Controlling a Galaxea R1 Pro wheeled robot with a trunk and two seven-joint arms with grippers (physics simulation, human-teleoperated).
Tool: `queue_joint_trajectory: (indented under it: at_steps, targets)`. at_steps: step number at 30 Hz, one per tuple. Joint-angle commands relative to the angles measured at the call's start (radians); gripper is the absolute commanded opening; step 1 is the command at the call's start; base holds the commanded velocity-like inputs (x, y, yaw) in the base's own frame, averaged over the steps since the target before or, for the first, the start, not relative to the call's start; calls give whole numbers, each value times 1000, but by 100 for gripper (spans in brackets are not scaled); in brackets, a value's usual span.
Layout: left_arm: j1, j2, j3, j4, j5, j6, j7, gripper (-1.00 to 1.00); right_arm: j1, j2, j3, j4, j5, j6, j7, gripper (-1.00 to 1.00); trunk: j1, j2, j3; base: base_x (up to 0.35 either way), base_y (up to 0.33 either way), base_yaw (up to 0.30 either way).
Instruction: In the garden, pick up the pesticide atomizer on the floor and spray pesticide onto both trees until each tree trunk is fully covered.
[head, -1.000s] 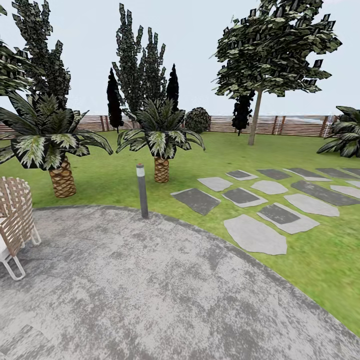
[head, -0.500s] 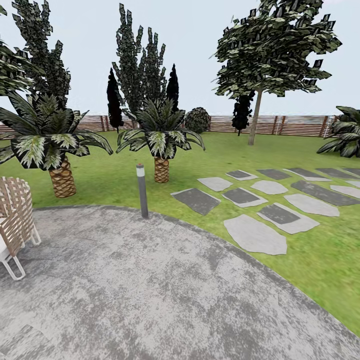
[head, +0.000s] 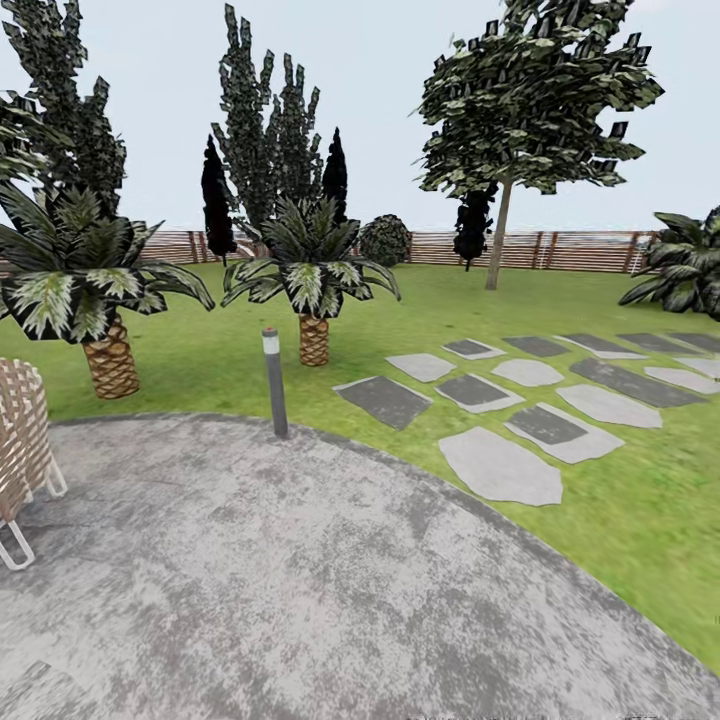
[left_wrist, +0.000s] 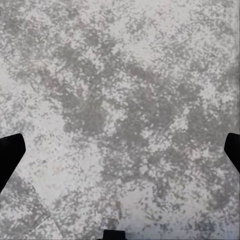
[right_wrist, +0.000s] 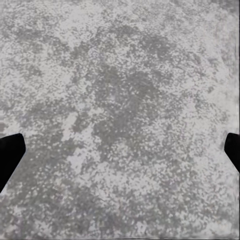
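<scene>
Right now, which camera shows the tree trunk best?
The head view: the tree trunk rises, slightly leaning, from the lawn before the fence. Both wrist views face mottled grey paving, so they offer nothing of it.

The garden (head: 300, 330) is spreading out as a green lawn ringed by a slatted brown fence. One tree (head: 530, 90) is standing far back near the fence, its slim grey-tan trunk (head: 497, 240) leaning slightly and rising bare to a blocky, mottled-green crown.
</scene>
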Motion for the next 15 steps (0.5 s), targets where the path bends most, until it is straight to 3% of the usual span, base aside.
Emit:
queue_joint_trajectory:
  at_steps: [1, 4, 8, 15]
  targets:
    - [1, 1, 2, 2, 5, -11, -1, 100, -1, 0, -4, 2, 0, -4, 1, 100, 0, -1, -1, 0, 0, -260]
    - [2, 18, 6, 33, 7, -155, 0, 100, -1, -1, -13, 12, 0, -5, 2, 100, 0, -1, -1, 0, -2, -270]
    - [2, 22, 6, 41, 7, -171, 2, 100, -1, -1, -15, 41, -1, -6, 2, 100, 0, -1, -1, 0, -106, -273]
    - [2, 21, 6, 44, 8, -189, 3, 100, -1, -1, -17, 62, -3, -6, 0, 100, 0, -1, -1, 0, -253, -273]
